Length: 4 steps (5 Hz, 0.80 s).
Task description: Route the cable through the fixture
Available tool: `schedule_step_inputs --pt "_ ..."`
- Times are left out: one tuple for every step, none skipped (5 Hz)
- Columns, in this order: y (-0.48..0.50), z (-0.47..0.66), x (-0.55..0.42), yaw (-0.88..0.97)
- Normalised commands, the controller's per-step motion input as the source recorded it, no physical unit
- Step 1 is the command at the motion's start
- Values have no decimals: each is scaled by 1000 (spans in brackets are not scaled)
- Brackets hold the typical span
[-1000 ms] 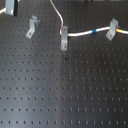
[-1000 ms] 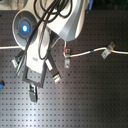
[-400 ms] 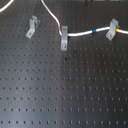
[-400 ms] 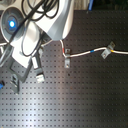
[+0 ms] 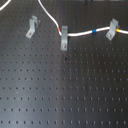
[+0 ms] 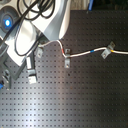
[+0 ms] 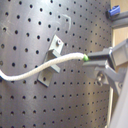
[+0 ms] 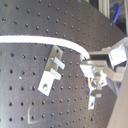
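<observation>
While the gripper [image 7: 95, 59] seems closed on the cable [image 7: 45, 66] at its green band, its fingertips are blurred; the fixture [image 7: 51, 61] stands just beside, on the bench [image 5: 65, 95].

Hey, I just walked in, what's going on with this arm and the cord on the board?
The Franka arm is threading a white cable through clip posts on a black perforated board. In the first exterior view the cable already sits in the upright clip and the clip holding its yellow band. The gripper holds the cable at its green band beside the empty leaning fixture, not yet in its fork.
</observation>
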Motion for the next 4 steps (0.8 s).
schedule_step_inputs --pt "310 257 198 571" --pt "227 266 132 649" --pt "169 213 85 683" --pt "79 85 -49 614"
